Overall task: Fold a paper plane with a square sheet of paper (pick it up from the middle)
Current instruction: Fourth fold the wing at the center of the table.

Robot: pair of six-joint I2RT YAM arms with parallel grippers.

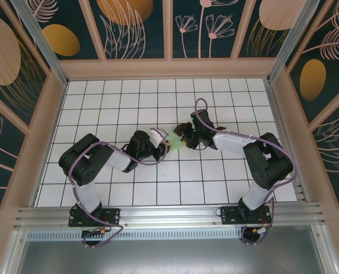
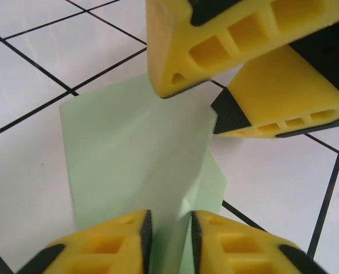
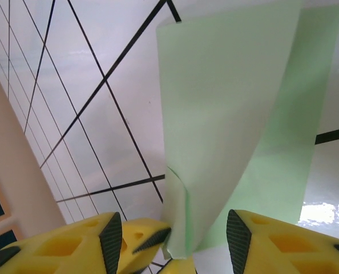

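L gripper point(image 2: 170, 231) sat w/ its two fingers point(image 2: 101, 251) close on either side of a raised fold in the sheet of paper point(image 2: 129, 154). The black pads were near parallel and pale green filled the narrow gap btwn them. Whether they truly pinched it, couldn't tell.

R gripper point(image 3: 174, 222) was slack, pads wide apart, clamping nothing. The paper stood up btwn its fingers point(image 3: 272, 245) w/ room on the side of the other pad.

Paper edges, L wrist cam:
- The near-flat part lay on the white tiles.
- Its left edge was straight and ended in a clean far corner.
- A lower layer poked out to the right, flat on the tile.
- Both R fingertips hung at the far edge, one just over the paper and the other off to the side above bare tile.

Paper edges, R wrist cam:
- The sheet rose as a tall curved panel.
- Its left edge ran almost vertical.
- A small tucked flap sat low by the pads.
- A second layer showed behind on the right.

Top cam:
- The paper point(image 1: 173, 142) was a small green patch near the middle of the tiled table point(image 1: 124, 103), right btwn the two gripper tips, which faced each other nearly nose to nose.
- Elbows bent outward, L arm point(image 1: 89, 165) to the left and R arm point(image 1: 261, 157) to the right.
- Open tiles lay all round: several free rows toward the far wall point(image 1: 169, 67) and free columns on both sides.
- Side walls stood well apart from the arms.
- The metal rail point(image 1: 169, 216) at the near edge was well apart from the paper.
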